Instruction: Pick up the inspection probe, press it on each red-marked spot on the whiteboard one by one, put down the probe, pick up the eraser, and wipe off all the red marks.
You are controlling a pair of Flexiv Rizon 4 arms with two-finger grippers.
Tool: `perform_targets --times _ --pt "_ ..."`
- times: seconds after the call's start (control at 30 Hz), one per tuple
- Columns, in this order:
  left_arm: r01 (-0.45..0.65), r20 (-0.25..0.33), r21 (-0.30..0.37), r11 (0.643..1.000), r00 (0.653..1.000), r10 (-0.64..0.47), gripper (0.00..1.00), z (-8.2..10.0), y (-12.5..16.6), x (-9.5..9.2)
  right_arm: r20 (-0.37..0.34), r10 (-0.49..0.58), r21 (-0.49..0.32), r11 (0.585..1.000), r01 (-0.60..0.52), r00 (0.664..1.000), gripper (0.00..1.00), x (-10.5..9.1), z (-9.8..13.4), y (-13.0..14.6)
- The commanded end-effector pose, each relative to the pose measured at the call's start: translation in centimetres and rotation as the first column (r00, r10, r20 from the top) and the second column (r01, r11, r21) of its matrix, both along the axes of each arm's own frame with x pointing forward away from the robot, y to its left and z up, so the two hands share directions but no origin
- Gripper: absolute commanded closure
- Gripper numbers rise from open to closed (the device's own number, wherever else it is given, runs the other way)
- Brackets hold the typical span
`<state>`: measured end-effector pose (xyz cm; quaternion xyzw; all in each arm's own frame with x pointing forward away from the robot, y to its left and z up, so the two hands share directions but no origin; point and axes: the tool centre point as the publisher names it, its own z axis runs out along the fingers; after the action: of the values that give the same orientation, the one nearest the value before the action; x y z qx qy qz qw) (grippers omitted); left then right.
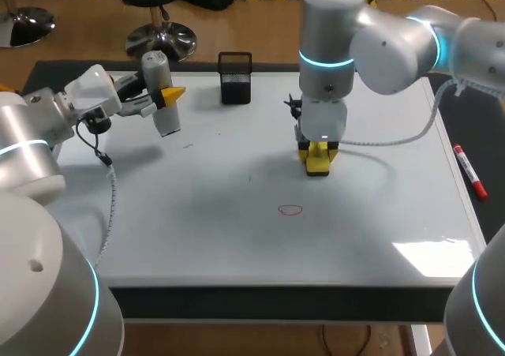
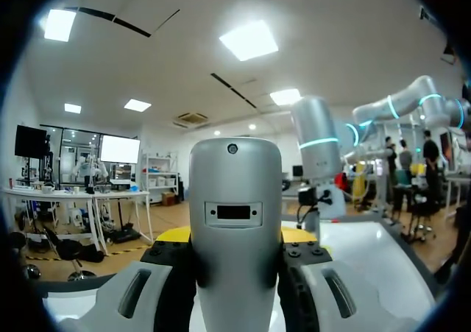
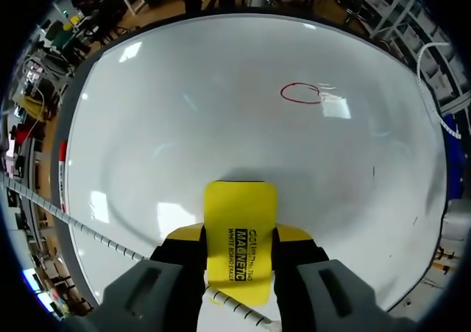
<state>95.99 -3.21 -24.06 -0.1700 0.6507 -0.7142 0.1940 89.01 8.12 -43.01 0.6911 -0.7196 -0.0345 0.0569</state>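
left claw (image 1: 169, 96) clamps probe (image 1: 160, 95) above whiteboard (image 1: 197, 214) | right claw (image 1: 318, 152) grips yellow eraser (image 1: 317, 166) on whiteboard | red mark (image 1: 290, 209) near eraser

We find the widest free room over the near half of the whiteboard (image 1: 197, 230), from its left edge to its right, where only a red mark (image 1: 290, 209) is drawn. In the middle our right claw (image 1: 317, 163), clamped on the eraser (image 3: 241, 221), blocks the way, and its cable (image 1: 394, 140) trails toward the right edge. A black mesh holder (image 1: 235, 78) stands at the far edge. Our left claw (image 1: 164, 97), gripping the probe (image 1: 158, 72), hangs over the far left corner. A red marker (image 1: 469, 171) lies on the bench (image 1: 276, 301) by the board's right edge.
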Motion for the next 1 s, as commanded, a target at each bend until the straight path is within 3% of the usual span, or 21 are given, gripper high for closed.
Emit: perform_targets --times 0.03,0.33,0.7,1.0 --pt "-0.004 0.003 -0.002 1.000 1.000 0.004 1.00 0.0 -0.1 0.0 0.025 0.011 0.013 1.000 -0.011 1.000 1.00 0.6 1.6 -0.1" --pt "-0.004 0.003 -0.002 1.000 1.000 0.004 1.00 0.0 -0.1 0.0 0.105 0.045 0.000 0.999 -0.046 0.993 1.00 3.6 5.3 0.0" --pt "-0.004 0.003 -0.002 1.000 1.000 0.004 1.00 0.0 -0.1 0.0 0.124 0.060 -0.022 0.998 -0.057 0.991 1.00 5.9 6.2 -1.0" --pt "-0.004 0.003 -0.002 1.000 1.000 0.004 1.00 0.0 -0.1 0.0 0.138 -0.001 -0.036 0.999 0.006 0.990 1.00 9.0 7.0 -4.4"
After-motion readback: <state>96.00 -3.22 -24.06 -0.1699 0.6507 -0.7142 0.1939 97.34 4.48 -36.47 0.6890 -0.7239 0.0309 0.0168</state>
